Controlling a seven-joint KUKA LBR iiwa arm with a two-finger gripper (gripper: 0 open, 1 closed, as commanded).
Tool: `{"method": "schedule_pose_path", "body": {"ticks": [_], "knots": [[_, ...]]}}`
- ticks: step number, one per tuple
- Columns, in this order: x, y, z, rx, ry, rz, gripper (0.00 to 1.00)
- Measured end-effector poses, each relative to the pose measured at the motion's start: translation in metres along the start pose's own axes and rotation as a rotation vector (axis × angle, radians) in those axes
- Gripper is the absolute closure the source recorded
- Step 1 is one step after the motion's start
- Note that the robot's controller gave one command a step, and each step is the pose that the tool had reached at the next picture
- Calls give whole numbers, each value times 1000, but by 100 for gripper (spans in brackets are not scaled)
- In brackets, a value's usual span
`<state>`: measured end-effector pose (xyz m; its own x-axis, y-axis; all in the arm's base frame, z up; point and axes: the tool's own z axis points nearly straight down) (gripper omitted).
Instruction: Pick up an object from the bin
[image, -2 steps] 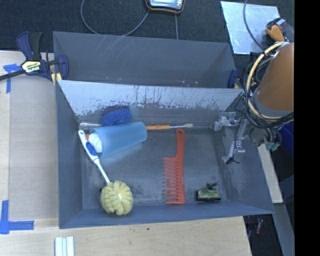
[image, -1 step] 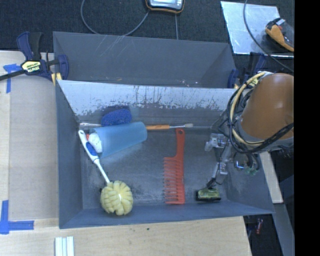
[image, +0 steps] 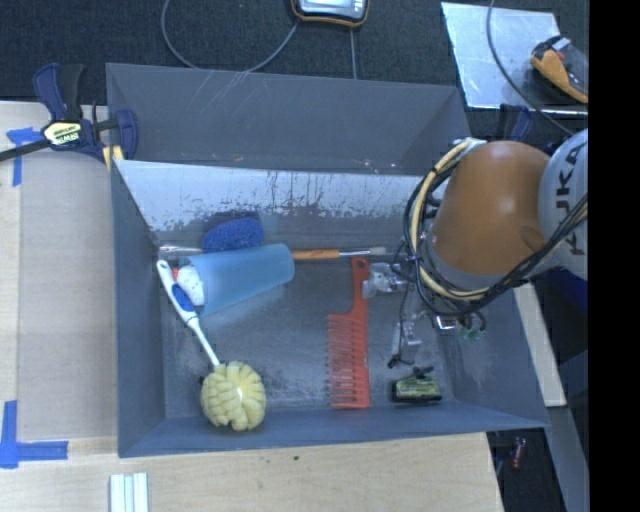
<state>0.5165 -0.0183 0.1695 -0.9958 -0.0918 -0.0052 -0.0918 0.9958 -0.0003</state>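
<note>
My gripper (image: 406, 345) hangs low in the right part of the bin, under the arm's orange cover. Just below it, by the front wall, lies a small dark block (image: 416, 390) with a yellowish label. A red comb (image: 348, 352) lies lengthwise to the gripper's left, teeth toward the front wall and handle pointing to the back. Nothing shows between the fingers.
A pale blue cup (image: 240, 278) lies on its side at the left. A white-handled brush with a yellow-green head (image: 233, 396) runs from it to the front left corner. A blue scrubber (image: 232, 232) and a thin orange-handled stick (image: 320, 255) rest by the back wall.
</note>
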Motion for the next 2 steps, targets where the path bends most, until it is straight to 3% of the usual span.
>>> {"method": "schedule_pose_path", "body": {"ticks": [1, 2], "knots": [[-16, 66, 41, -1, 5, 23, 0], [-13, 27, 90, 5, -4, 170, 0]]}}
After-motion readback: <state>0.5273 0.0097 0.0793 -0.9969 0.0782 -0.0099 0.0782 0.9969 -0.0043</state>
